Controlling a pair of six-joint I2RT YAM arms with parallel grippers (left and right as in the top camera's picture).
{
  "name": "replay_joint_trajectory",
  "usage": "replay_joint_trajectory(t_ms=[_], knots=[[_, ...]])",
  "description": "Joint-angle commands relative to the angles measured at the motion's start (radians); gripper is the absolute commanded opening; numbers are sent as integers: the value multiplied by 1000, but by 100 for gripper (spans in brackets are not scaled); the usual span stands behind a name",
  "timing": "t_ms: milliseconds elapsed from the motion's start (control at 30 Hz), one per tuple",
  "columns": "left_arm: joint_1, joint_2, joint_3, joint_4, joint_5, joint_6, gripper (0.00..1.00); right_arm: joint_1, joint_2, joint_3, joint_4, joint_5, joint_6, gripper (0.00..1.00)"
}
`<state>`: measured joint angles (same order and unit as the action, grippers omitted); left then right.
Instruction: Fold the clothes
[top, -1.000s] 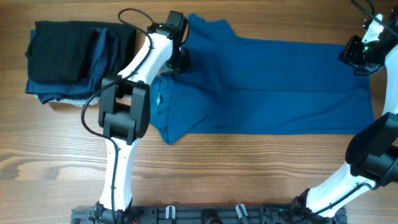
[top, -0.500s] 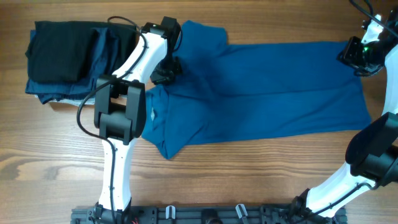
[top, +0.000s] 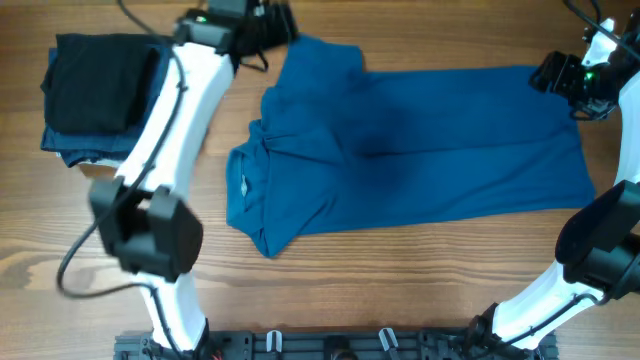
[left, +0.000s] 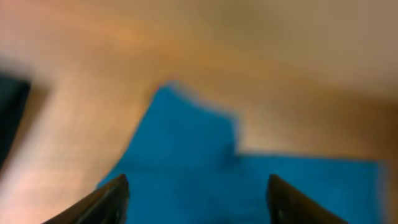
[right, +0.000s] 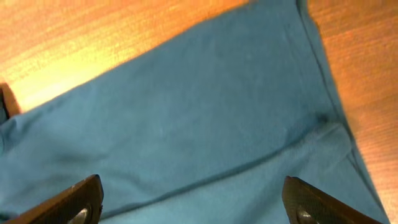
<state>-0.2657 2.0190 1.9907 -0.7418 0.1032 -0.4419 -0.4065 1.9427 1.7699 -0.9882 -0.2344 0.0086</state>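
In the overhead view, a blue shirt was seen spread flat across the middle of the wooden table. Its collar lay to the left, its hem to the right, and one sleeve pointed toward the far edge. A stack of folded clothes sat at the far left, apart from the shirt. The left gripper was held near the far edge, just beside the sleeve. The right gripper was placed over the far corner of the hem.

In the left wrist view, which was badly blurred, the left gripper was shown released, its fingers spread wide with nothing between them. The sleeve lay on the wood ahead.

In the right wrist view, the right gripper was likewise shown released and empty, with smooth cloth and the stitched hem edge lying beneath the fingers.

The shirt was judged to be light, soft and limp. It could be expected to sag and drag along the wood when lifted, and to wrinkle if pulled unevenly. A hold was thought best taken at the edges, with a pinch at the sleeve or shoulder seam on one side and at the hem corner on the other. A single layer would have to be scooped up off the table.
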Motion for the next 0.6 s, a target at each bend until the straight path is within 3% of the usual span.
replay_joint_trajectory(t_ms=[0,200,300,567], knots=[[32,42,6,72,118,42,64,4,11,10,59,62,20,94],[49,205,6,249,170,17,65,5,81,10,280,138,19,95],[45,291,6,360,170,16,75,6,140,10,385,164,20,94],[39,428,6,435,167,16,70,31,331,10,614,242,-2,94]])
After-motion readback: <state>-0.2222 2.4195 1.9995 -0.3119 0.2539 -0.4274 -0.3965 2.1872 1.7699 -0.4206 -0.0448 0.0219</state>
